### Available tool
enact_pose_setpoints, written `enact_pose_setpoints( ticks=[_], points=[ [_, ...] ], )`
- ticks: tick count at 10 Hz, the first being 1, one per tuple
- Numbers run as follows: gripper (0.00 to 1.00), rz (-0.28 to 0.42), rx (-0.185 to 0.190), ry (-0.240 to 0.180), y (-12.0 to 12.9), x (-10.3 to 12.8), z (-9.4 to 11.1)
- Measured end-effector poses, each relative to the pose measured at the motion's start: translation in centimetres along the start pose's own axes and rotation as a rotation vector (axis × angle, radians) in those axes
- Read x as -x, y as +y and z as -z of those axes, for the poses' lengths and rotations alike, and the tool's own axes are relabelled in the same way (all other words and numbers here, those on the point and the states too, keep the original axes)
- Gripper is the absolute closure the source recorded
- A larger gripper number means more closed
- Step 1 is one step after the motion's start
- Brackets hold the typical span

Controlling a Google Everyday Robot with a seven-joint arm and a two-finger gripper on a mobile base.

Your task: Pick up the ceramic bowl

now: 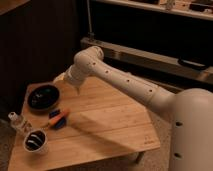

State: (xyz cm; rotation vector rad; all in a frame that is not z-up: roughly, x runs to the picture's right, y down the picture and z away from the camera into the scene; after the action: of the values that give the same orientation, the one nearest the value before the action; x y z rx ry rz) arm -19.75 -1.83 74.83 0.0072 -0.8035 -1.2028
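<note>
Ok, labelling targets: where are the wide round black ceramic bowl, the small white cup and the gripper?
Black ceramic bowl (pixel 43 96): camera view, inner surface.
White cup (pixel 35 142): camera view, dark inside.
Gripper (pixel 77 90): camera view, tip, hovering beside bowl.

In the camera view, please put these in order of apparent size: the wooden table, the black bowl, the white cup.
1. wooden table
2. ceramic bowl
3. white cup, smaller although nearer the camera
The hand hangs above the table beside the bowl, apart from it.
</note>
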Motion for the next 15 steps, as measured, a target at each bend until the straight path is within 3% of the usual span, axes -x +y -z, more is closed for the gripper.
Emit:
enact_pose_setpoints(
  ticks=[2, 4, 6, 7, 9, 12, 14, 15],
  points=[
    [0.20, -0.056, 0.012, 0.002, 2.0, -0.4, 0.0],
    [0.20, -0.119, -0.004, -0.006, 6.6, -2.6, -1.3],
    [0.20, -0.131, -0.051, -0.027, 9.2, -5.1, -3.8],
    [0.20, -0.122, -0.106, -0.043, 9.8, -6.8, -5.3],
    [0.20, -0.090, -0.194, -0.070, 8.5, -8.0, -7.3],
    [0.20, -0.024, -0.330, -0.107, 4.6, -9.1, -7.0],
    [0.20, 0.035, -0.372, -0.144, 0.4, -8.7, -7.4],
    [0.20, 0.056, -0.374, -0.161, -0.9, -8.0, -8.0]
  ],
)
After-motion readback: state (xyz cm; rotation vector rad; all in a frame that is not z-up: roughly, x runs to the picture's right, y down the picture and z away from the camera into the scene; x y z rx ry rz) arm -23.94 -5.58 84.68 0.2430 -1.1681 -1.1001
